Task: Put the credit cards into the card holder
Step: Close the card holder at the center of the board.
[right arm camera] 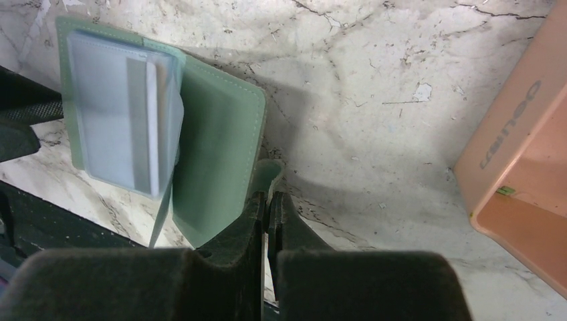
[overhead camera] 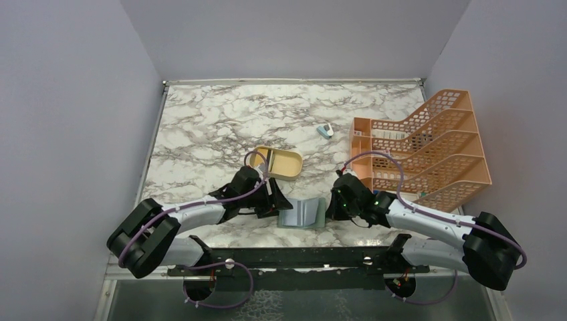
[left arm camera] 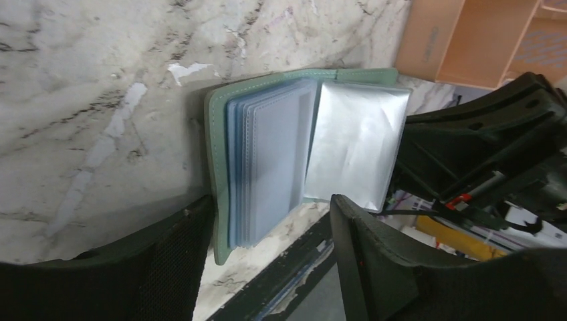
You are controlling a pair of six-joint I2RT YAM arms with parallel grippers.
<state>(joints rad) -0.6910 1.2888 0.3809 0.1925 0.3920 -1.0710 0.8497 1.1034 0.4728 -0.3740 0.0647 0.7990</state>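
One marble-patterned counter [overhead camera: 200, 127], white with grey veins, is carrying everything. One orange mesh file rack [overhead camera: 428, 147], stepped in tiers, is standing at the counter's right edge; the wrist views are cutting it off.

Two mostly white arms are reaching in from the near edge. The left gripper [left arm camera: 271, 207] is hovering with its textured fingers [left arm camera: 167, 261] apart, one on each side of the card holder's near edge. The right gripper [right arm camera: 269, 200] is pressing its fingers together, clamping the thin green tab at the holder's cover.

One tan oval dish [overhead camera: 299, 164] is sitting near the counter's middle; its contents are too small to make out.

One card holder [overhead camera: 304, 212], grey-green with stitched edges, is lying open at the middle of the near edge, between the two grippers. Several clear blue-grey sleeves are fanning up, along with one silvery leaf [left arm camera: 354, 144]. A pale strip [right arm camera: 151, 120] is showing in one sleeve; whether it is one of the credit cards cannot be told.

One small blue-and-white gadget [overhead camera: 325, 130] is lying beyond the dish, left of the rack.
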